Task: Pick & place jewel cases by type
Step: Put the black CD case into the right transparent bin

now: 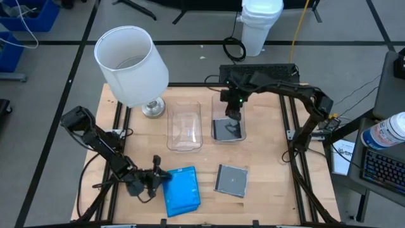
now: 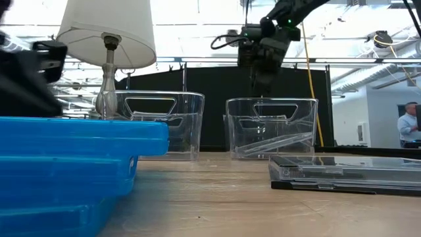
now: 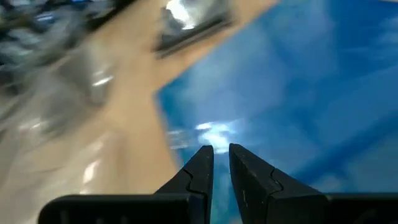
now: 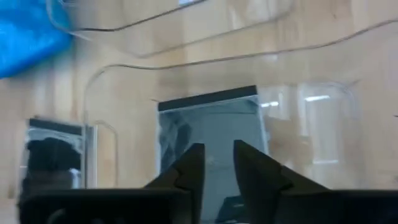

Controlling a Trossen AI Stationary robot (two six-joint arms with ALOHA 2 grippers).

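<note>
Two risks from here. First: the dark smoky translucent square jewel case [image 1: 228, 129] sits tilted inside the right clear rectangular plastic tub [image 1: 215, 121], one edge leaning on the wall per the low view, so the next smoky case dropped on it can wedge or ride up over the rim. Second: the left gripper [image 1: 154, 180] is at the edge of the stack of bright blue flat square jewel cases [image 1: 181, 190] near the bench's front edge; a nudge can fan the stack or shove it off the front.

Right gripper [image 1: 233, 118] hangs over the right tub, fingers slightly parted, nothing between them; case lies below, apart from the fingertips.

Left gripper: fingers narrowly parted in its wrist view, blue plastic right under the tips. Can't tell whether it touches the stack; not pinching anything.

Second smoky grey jewel case [image 1: 231, 180] lies flat on the bench right of the blue stack, front-centre. Left clear tub [image 1: 184, 125] holds no case.
</note>
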